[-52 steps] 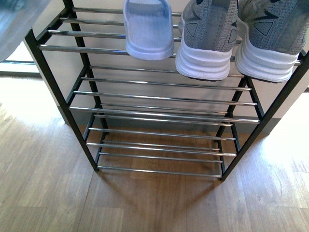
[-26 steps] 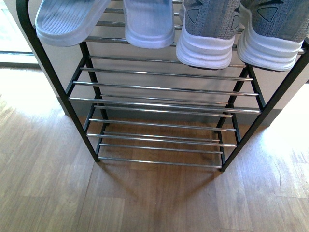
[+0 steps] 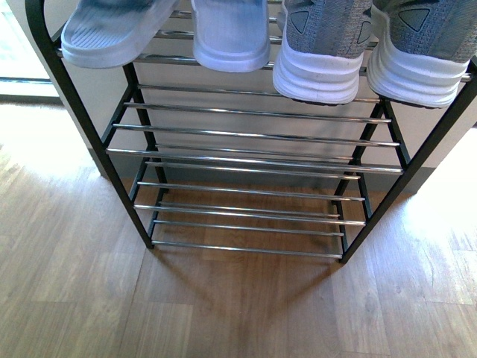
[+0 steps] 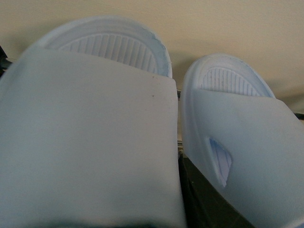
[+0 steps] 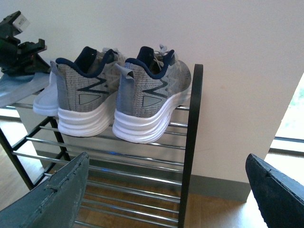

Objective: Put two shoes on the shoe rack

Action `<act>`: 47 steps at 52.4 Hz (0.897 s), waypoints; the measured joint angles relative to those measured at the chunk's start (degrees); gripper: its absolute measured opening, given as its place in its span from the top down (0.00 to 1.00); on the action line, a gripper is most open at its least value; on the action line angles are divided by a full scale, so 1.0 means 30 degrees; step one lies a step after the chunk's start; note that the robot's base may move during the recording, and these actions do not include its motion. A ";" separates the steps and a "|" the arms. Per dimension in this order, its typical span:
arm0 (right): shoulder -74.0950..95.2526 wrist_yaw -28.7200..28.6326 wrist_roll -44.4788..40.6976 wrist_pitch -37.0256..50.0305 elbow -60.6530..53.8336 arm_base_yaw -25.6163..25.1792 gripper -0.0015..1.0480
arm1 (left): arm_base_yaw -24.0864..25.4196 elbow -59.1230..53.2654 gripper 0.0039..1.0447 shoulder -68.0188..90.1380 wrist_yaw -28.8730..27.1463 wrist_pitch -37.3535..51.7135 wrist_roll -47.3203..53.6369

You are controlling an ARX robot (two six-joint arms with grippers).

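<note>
Sneakers: the two shoes, left one (image 3: 319,45) and right one (image 3: 421,45), sat side by side on an upper shelf of the shoe rack (image 3: 246,153), heels overhanging the front bars, at roughly 1 o'clock in the front view.

Slides: a pale blue pair shared the same shelf at 11 o'clock; the outer slide (image 3: 112,33) lay tilted with its sole showing, and the inner slide (image 3: 231,33) rested just beside the left sneaker.

Right end effector: its fingers (image 5: 57,194) stood wide apart and empty, well back from the sneakers.

Left end effector: its fingers were nearly closed, but whether they were opening or closing could not be told; its camera was filled by the slides, the outer slide looming closest, though whether it was gripped could not be read.

Step in hand: judged to be settling the tilted slide; it likely wanted levelling across at least two bars before release, clear of the sneakers.

Views compared: only the right wrist camera showed the sneakers whole, with navy collars and the wall (image 5: 237,47) behind; both it and the front camera showed the bare lower shelves and the wooden floor (image 3: 238,313).
</note>
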 joint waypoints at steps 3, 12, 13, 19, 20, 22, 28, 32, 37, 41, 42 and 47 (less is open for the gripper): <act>0.0000 -0.0007 0.0007 0.0000 0.0000 0.0000 0.09 | -0.0007 -0.0204 0.79 -0.0022 -0.0051 0.0335 0.0022; 0.0000 0.0000 0.0000 0.0000 0.0000 0.0000 0.09 | -0.0255 -0.2637 0.46 -0.1683 -0.0495 0.1800 -0.0189; 0.0000 0.0000 0.0000 0.0000 0.0000 0.0000 0.09 | -0.0313 -0.2965 0.43 -0.2004 -0.0517 0.1982 -0.0240; 0.0000 0.0000 0.0000 0.0000 0.0000 0.0000 0.09 | -0.0656 -0.4838 0.24 -0.3956 -0.1071 0.2922 -0.0364; 0.0000 0.0000 0.0007 0.0000 0.0000 0.0000 0.09 | -0.0721 -0.5180 0.21 -0.4328 -0.1217 0.3089 -0.0393; 0.0000 0.0000 0.0000 0.0000 0.0000 0.0000 0.09 | -0.0765 -0.5530 0.17 -0.4699 -0.1348 0.3271 -0.0423; 0.0000 0.0000 0.0000 0.0000 0.0000 0.0000 0.09 | -0.1005 -0.7206 0.07 -0.6419 -0.2346 0.4022 -0.0342; 0.0000 0.0000 0.0000 0.0000 0.0000 0.0000 0.09 | -0.1122 -0.8969 0.09 -0.8204 -0.3847 0.4692 -0.0036; 0.0000 0.0000 0.0000 0.0000 0.0000 0.0000 0.09 | -0.1122 -1.1387 0.09 -1.0936 -0.6244 0.5668 0.0284; 0.0000 0.0000 0.0000 0.0000 0.0000 0.0000 0.09 | -0.0976 -1.3129 0.09 -1.3121 -0.7905 0.6339 0.0780; 0.0000 0.0000 0.0000 0.0000 0.0000 0.0000 0.09 | -0.0918 -1.3631 0.09 -1.3806 -0.8415 0.6477 0.1027; 0.0000 0.0000 0.0000 0.0000 0.0000 0.0000 0.09 | -0.0335 -1.6283 0.09 -1.7471 -1.0200 0.6543 0.1785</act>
